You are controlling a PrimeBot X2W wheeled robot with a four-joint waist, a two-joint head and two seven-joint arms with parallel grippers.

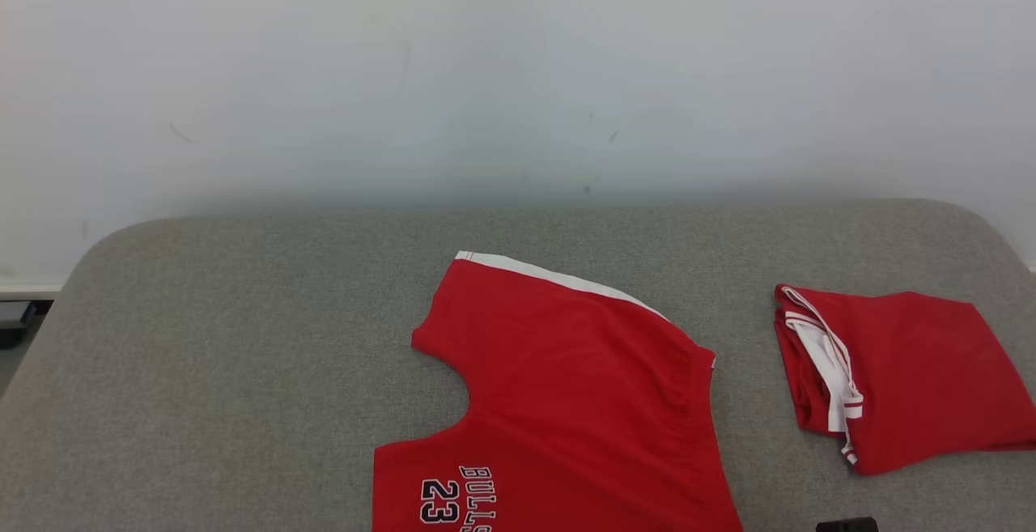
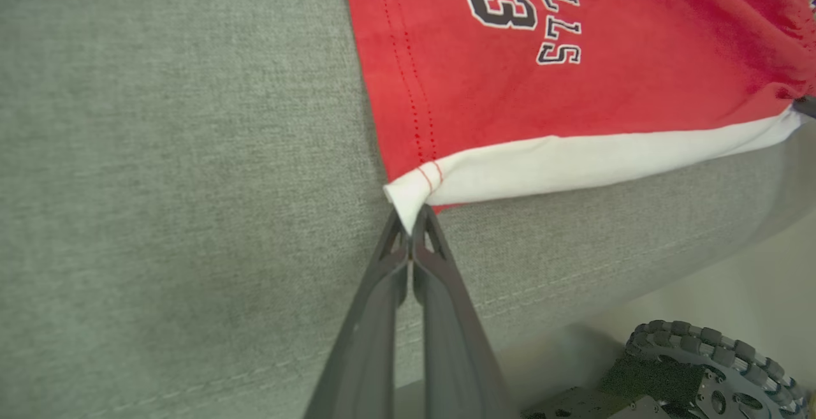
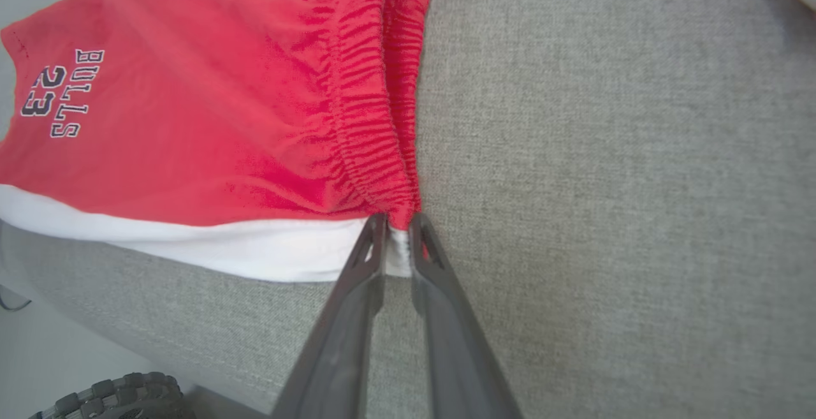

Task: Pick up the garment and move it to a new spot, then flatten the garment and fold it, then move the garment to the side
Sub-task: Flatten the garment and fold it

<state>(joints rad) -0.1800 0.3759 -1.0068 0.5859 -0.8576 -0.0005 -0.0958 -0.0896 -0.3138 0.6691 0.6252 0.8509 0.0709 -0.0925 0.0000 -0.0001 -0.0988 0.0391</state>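
Red shorts [image 1: 566, 386] lie spread flat on the grey cushion [image 1: 243, 370], near-middle of it, with the near part cut off by the bottom of the head view. The waistband is on the right side and the leg openings on the left. A white side stripe runs along the far edge, and another white stripe runs along the near edge, close to the cushion's near rim. The "BULLS 23" print sits on the near leg, toward the left.

My left gripper [image 2: 410, 227] is clamped tight, with no gap between the fingers. It pinches the near-left corner of the shorts, the white tip where the leg hem meets the stripe. That corner is bunched into a small point at my fingertips.

My right gripper [image 3: 396, 227] is at the near-right corner, where the gathered waistband ends. A narrow gap shows between the fingers, with white cloth in it. I cannot tell whether they grip the cloth or only flank it.

A second red garment [image 1: 906, 378] with white trim is folded, on the right side of the cushion and apart from the shorts. A white wall [image 1: 518, 70] is behind, at the far side. My base wheel [image 2: 701, 355] is below the cushion's near edge, on the floor.
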